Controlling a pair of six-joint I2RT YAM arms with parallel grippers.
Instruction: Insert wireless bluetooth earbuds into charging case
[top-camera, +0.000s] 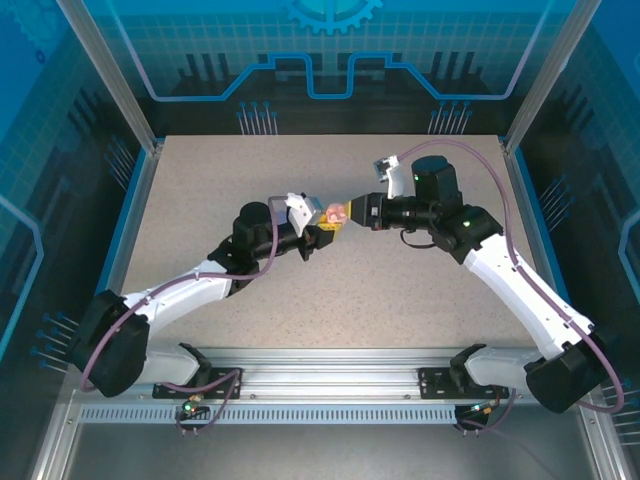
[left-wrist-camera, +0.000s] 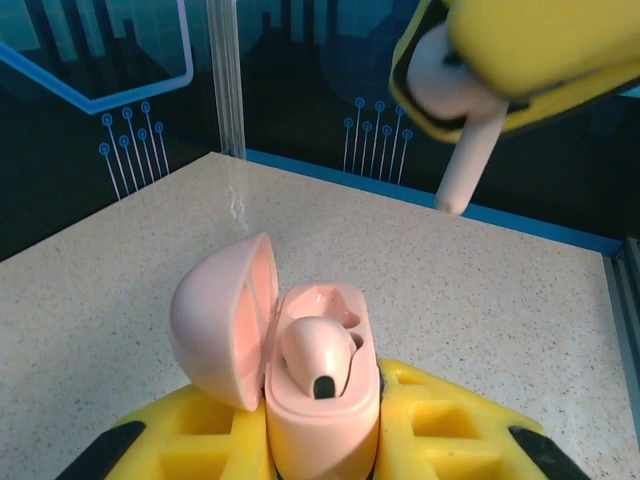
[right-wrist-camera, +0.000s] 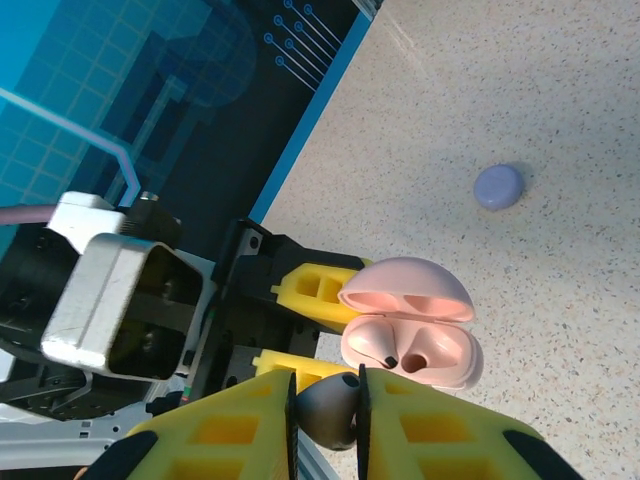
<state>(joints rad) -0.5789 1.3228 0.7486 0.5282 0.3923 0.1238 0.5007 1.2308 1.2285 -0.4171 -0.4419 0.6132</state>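
Note:
My left gripper (left-wrist-camera: 320, 445) is shut on the pink charging case (left-wrist-camera: 322, 405), holding it above the table with its lid (left-wrist-camera: 215, 320) swung open to the left. One pale pink earbud (left-wrist-camera: 318, 352) sits in the case's near socket, and the socket behind it is bare. My right gripper (right-wrist-camera: 328, 398) is shut on a second pale earbud (right-wrist-camera: 328, 412). That earbud (left-wrist-camera: 462, 150) hangs stem-down above and to the right of the case, apart from it. From overhead, the left gripper (top-camera: 325, 228) and right gripper (top-camera: 353, 212) meet at the case (top-camera: 336, 213) mid-table.
A small round lilac case (right-wrist-camera: 497, 186) lies shut on the speckled table beyond the pink one. A blue-edged wall (left-wrist-camera: 520, 215) runs along the table's far side, with a metal post (left-wrist-camera: 225, 80) at the corner.

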